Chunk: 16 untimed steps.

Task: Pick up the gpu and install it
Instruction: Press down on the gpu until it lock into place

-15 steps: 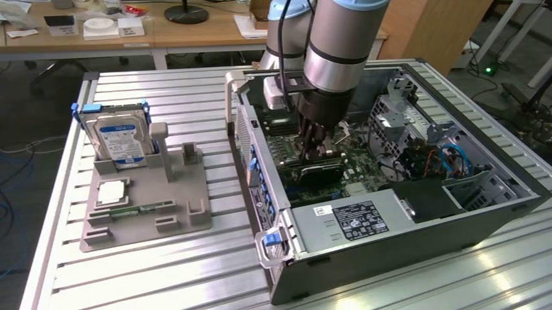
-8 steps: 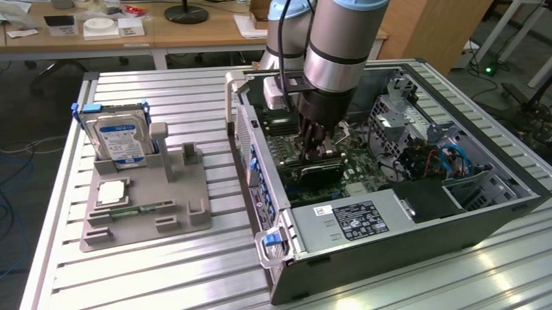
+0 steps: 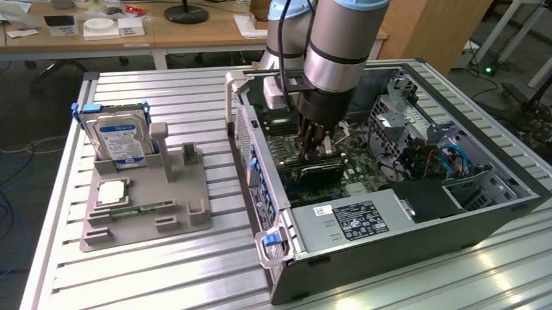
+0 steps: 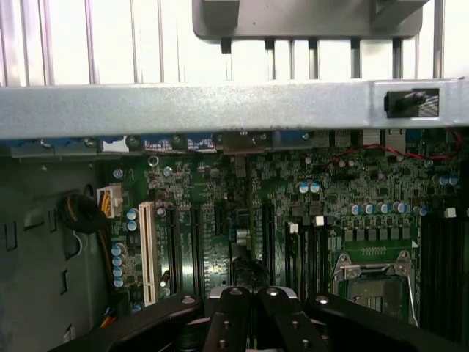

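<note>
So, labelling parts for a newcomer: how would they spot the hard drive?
Left of the open computer case in the exterior view sits a grey holder. The hard drive stands upright at its far end: boxy silver with a blue-white label, unlike the flat chip lying nearer.

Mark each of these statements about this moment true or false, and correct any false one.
1. The pincer is down inside the open computer case, above the motherboard. True.
2. The hard drive lies flat inside the case. False: it stands upright in the grey holder on the table, at the exterior view's left.
3. The pincer's jaws are spread wide. False: they are shut.
4. The CPU socket on the motherboard is visible in the wrist view. True.
5. The gpu sits in the grey holder. False: a dark card sits under the pincer, inside the case.
</note>
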{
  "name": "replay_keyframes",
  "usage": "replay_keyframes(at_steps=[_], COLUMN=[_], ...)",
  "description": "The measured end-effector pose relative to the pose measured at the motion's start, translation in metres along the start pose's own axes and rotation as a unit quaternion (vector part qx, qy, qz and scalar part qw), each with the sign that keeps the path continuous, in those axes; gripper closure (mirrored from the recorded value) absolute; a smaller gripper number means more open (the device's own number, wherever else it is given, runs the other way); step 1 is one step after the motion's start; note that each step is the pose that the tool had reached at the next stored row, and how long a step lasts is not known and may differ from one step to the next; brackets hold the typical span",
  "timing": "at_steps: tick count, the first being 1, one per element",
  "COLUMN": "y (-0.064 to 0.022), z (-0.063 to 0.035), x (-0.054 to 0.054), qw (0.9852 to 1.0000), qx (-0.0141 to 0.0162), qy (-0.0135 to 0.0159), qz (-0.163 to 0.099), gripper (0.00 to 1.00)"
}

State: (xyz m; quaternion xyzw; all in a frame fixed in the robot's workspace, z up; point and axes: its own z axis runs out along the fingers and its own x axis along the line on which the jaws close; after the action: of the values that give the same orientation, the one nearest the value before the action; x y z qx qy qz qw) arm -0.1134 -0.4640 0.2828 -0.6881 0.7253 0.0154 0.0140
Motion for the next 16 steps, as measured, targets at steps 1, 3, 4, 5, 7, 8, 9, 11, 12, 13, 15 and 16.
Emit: replay_keyframes(at_steps=[1,3,4,5,7,8,9,11,12,13,15,16], y=[0.0,0.0001,0.0001,0.0001,0.0038,0.0047,0.0055,0.0059,0.006,0.0068,0.0092,0.0102], z=[0.0,-0.0001,-0.0001,0.0,0.0013,0.0016,0.0016,0.002,0.0023,0.0027,0.0033,0.0035], x=[0.0,0.0,0.0,0.0,0.0,0.0,0.0,0.0,0.0,0.001,0.001,0.001], qw=[1.0,1.0,1.0,1.0,1.0,1.0,1.0,1.0,1.0,1.0,1.0,1.0], qx=[-0.0025,-0.0036,-0.0036,-0.0036,-0.0035,-0.0035,-0.0036,-0.0036,-0.0037,-0.0037,-0.0037,-0.0038], qy=[0.0002,0.0003,0.0003,0.0002,0.0,0.0,0.0001,0.0003,0.0003,0.0003,0.0002,0.0002], qz=[0.0,0.0,0.0,0.0,0.0,0.0,0.0,0.0,-0.001,-0.001,-0.002,-0.005], gripper=[0.89,0.89,0.89,0.89,0.89,0.89,0.89,0.89,0.89,0.89,0.89,0.89])
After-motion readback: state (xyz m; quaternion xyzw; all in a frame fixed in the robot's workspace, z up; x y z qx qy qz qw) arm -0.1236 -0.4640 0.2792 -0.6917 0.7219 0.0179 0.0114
